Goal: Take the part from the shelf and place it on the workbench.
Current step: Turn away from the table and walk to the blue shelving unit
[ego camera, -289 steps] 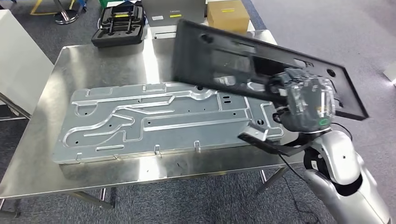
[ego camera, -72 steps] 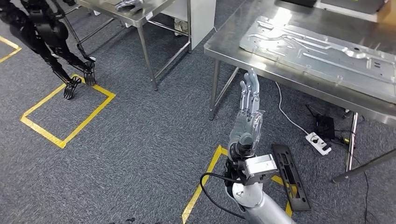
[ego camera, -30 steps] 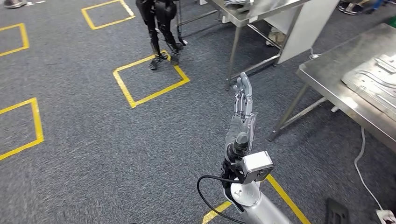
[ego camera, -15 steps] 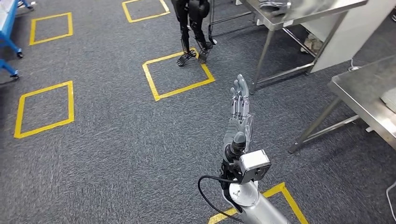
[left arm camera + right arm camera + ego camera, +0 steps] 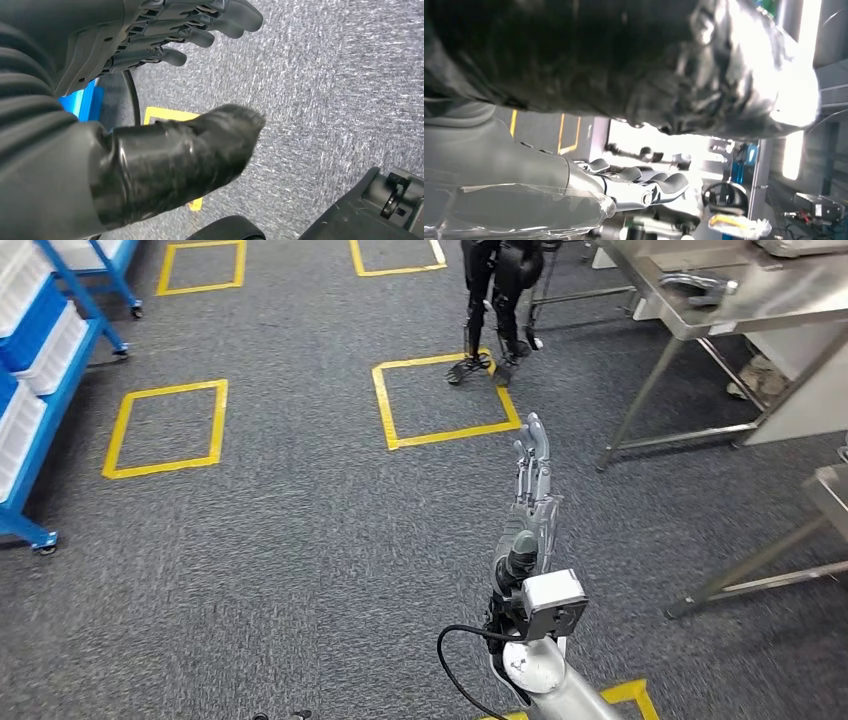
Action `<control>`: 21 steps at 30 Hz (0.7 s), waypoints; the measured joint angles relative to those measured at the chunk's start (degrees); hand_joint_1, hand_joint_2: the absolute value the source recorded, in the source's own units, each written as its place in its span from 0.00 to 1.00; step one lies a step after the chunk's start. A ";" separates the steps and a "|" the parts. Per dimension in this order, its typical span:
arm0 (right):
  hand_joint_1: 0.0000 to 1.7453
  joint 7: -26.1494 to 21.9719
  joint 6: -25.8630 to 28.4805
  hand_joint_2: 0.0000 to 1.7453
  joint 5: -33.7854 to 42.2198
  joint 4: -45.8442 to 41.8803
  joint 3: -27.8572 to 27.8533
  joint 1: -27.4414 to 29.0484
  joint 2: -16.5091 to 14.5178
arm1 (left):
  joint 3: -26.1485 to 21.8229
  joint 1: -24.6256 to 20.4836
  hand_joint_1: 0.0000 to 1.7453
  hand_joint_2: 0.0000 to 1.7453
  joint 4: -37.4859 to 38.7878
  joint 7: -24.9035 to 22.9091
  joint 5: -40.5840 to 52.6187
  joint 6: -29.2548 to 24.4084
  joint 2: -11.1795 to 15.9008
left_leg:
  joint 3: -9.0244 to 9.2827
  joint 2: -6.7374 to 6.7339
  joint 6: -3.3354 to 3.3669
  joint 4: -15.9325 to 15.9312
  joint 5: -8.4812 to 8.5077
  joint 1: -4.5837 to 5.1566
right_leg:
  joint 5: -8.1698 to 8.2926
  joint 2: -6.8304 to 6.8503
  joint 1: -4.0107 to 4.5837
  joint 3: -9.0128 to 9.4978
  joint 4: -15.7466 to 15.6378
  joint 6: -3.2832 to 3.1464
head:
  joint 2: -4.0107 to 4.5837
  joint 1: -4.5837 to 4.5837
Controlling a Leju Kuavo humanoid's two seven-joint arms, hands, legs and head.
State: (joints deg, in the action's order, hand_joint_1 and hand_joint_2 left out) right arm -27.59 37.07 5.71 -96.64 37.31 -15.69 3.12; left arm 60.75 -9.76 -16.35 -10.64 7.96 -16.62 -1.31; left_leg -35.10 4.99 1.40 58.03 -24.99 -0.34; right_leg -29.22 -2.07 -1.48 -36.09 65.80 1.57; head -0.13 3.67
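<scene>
Part position cannot be told. Right robot hand [image 5: 531,492] stands raised, fingers straight, holding nothing; left robot hand [image 5: 150,95] hangs released above grey carpet [image 5: 300,540] marked with yellow squares [image 5: 446,400], between a blue shelf [image 5: 45,370] and a steel tabletop [image 5: 760,302].

Blue shelf [image 5: 40,390] cut off at head view's left edge; bin contents not discernible. Counter [image 5: 740,300] cut at top right, object on it too small to identify. Right wrist view: thumb [image 5: 704,65] blurred, background overexposed, possibly racks. Left hand [image 5: 125,125] crops at frame edge.
</scene>
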 joint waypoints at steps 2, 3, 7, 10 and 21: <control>0.00 -2.15 -3.25 0.00 4.82 -1.05 -0.59 0.72 0.25 | 0.02 -0.15 0.00 1.00 -0.01 0.45 0.12 0.02 -0.08 | -0.58 1.43 -0.60 0.75 -0.24 -0.09 | 1.54 -2.53 -0.31 1.79 -4.52 -0.23 | 0.00 0.02; 0.00 -3.86 -5.49 0.00 8.39 -1.77 -1.11 1.27 0.31 | 0.02 -0.16 0.00 1.00 -0.01 0.73 0.13 -0.12 -0.10 | -0.88 2.12 -0.94 0.84 -0.19 -0.19 | 1.33 -2.98 -0.22 2.02 -5.00 -0.54 | 0.00 0.02; 0.00 -5.47 -8.51 0.00 12.54 -4.74 -3.19 2.36 0.33 | 0.03 0.37 0.00 1.00 0.00 1.66 -0.18 -1.00 -0.29 | -2.17 0.28 -2.20 2.37 -0.98 -0.29 | 1.86 -0.30 -0.14 2.74 -5.86 -2.16 | 0.00 0.36; 0.00 -4.07 -7.19 0.00 8.91 -6.43 -3.99 3.28 0.46 | 0.03 0.48 0.00 1.00 -0.01 1.86 -0.18 -1.17 -0.57 | -6.75 -4.07 -2.87 12.00 -5.47 -0.32 | 1.71 2.27 0.18 3.13 -6.10 -2.82 | 0.00 0.89; 0.00 -3.83 -7.51 0.00 9.14 -10.92 -4.49 4.39 0.58 | 0.03 1.20 0.00 1.00 -0.01 2.71 -0.18 -1.85 -0.93 | -0.13 -7.00 -0.17 -0.20 -0.05 0.84 | 0.00 8.02 1.11 4.60 -6.11 -1.44 | 0.00 0.79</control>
State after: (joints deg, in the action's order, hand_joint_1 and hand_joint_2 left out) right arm -31.42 29.55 14.84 -107.56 32.83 -11.31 3.70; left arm 60.78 -8.57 -16.35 -7.92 7.78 -18.48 -2.24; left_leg -35.23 -2.00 1.23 57.83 -25.04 0.49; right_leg -29.22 5.95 -0.37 -31.49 59.69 0.12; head -0.13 4.46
